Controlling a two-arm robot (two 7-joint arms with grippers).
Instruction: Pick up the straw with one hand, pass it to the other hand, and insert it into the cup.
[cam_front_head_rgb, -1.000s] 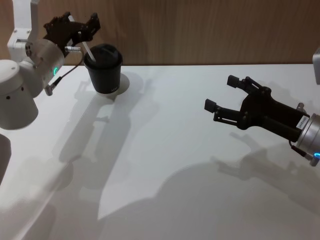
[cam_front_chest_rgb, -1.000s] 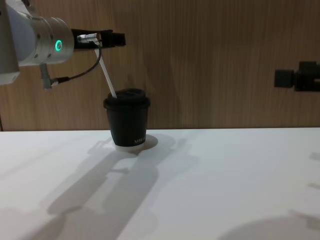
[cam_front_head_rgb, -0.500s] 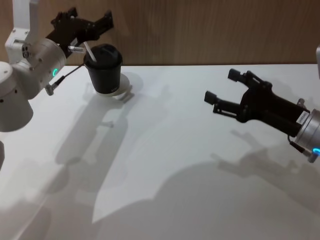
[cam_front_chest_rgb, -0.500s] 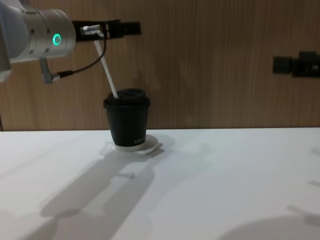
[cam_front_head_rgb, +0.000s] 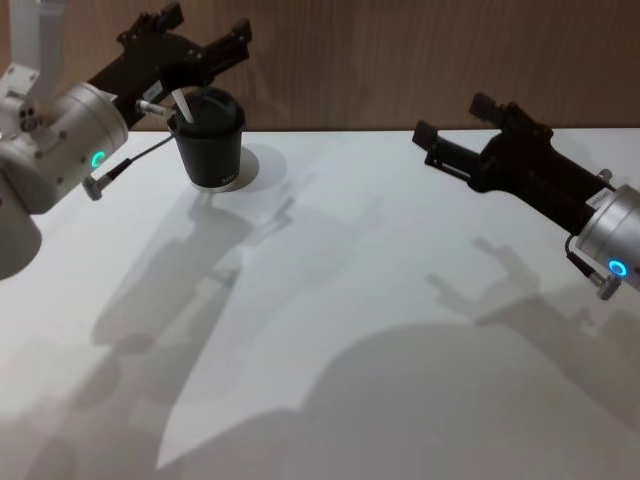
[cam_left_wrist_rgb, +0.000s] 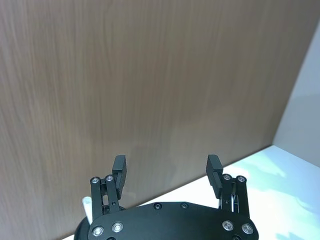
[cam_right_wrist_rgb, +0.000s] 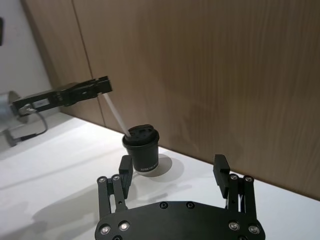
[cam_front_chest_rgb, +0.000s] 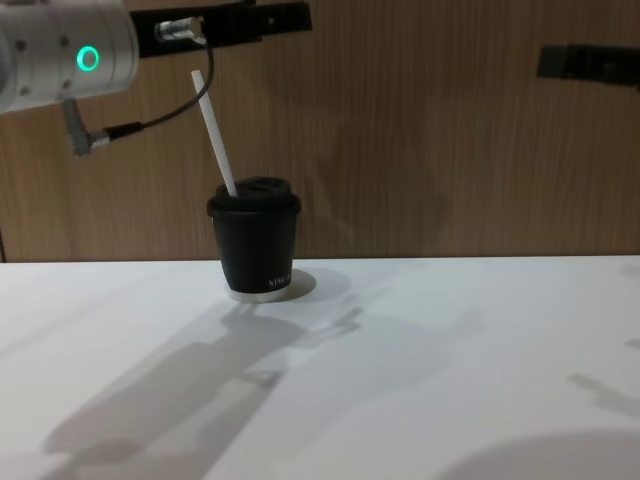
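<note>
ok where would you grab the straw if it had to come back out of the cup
Grip the straw on its bare upper half, above the cup lid. It leans toward the robot's left, so bring the left pincer, open just above it, down from that side, fingers across the shaft.

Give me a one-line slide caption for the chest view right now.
Straw leans in the lidded cup; open left gripper hangs above, clear of it.

Looks like I'm in some lab or demo room: plain smooth white table (cam_front_head_rgb: 380, 300), brown wood-panel wall (cam_front_chest_rgb: 430, 150) behind.
</note>
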